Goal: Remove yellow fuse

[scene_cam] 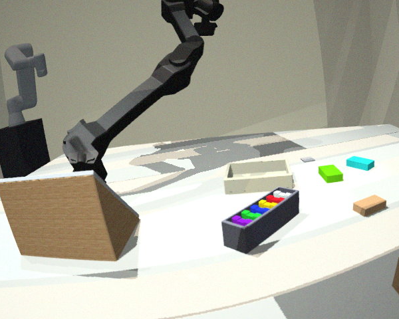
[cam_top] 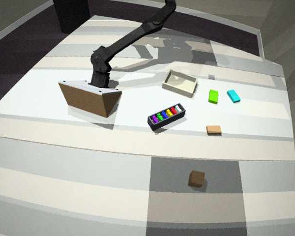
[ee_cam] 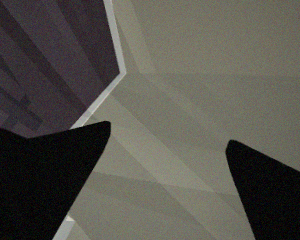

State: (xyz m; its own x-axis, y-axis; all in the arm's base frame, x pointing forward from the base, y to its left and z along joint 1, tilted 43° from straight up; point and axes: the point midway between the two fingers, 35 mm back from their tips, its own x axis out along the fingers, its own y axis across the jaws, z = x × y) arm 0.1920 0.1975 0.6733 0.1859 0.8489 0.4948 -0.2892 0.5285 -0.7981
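Note:
The yellow fuse [cam_top: 169,112] [scene_cam: 267,204] sits in the dark fuse block [cam_top: 171,120] [scene_cam: 273,221], between the blue fuse [cam_top: 164,115] [scene_cam: 259,209] and the red fuse [cam_top: 173,110] [scene_cam: 274,199]. Purple, green and white fuses sit in the same row. The cream tray [cam_top: 178,89] [scene_cam: 258,184] stands behind the block and has nothing visible in it. My gripper [ee_cam: 168,136] is open and empty in the wrist view, facing wall and floor. The arm holds it high above the table; it is out of frame in the top view, and its fingers cannot be made out in the exterior view.
A wooden wedge [cam_top: 84,100] [scene_cam: 55,216] stands left of the block by the arm's base. A lime block [cam_top: 213,96] [scene_cam: 330,173], a cyan block [cam_top: 233,96] [scene_cam: 360,163] and an orange-tan block [cam_top: 213,130] [scene_cam: 369,205] lie to the right. A brown cube [cam_top: 196,179] lies in front.

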